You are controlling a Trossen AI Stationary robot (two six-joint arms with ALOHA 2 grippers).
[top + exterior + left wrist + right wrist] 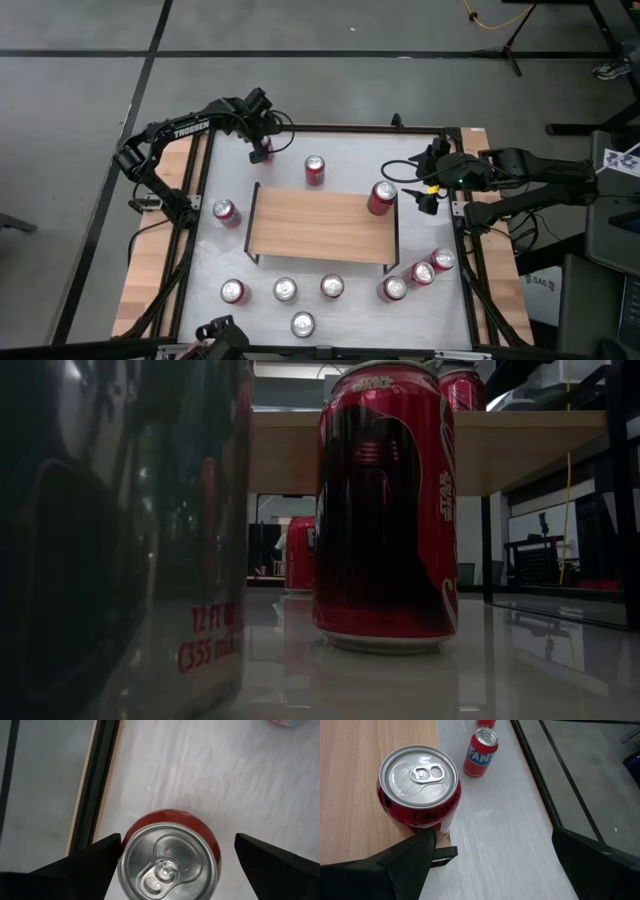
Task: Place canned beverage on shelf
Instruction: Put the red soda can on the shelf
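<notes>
Both grippers spread; one can on shelf.
Left gripper [170,865] fingers wide apart, straddling an upright can [169,860] on the table, not pinching it. Right gripper [492,865] spread, empty; Coke Zero can [419,785] stands just ahead of it on the shelf [320,225] corner.

The shelf [320,225] top lay bare except for one can [381,198] at its far right corner. A row of cans [331,287] crowded the table [350,150] along its near side; beyond the shelf stood only two cans.
</notes>
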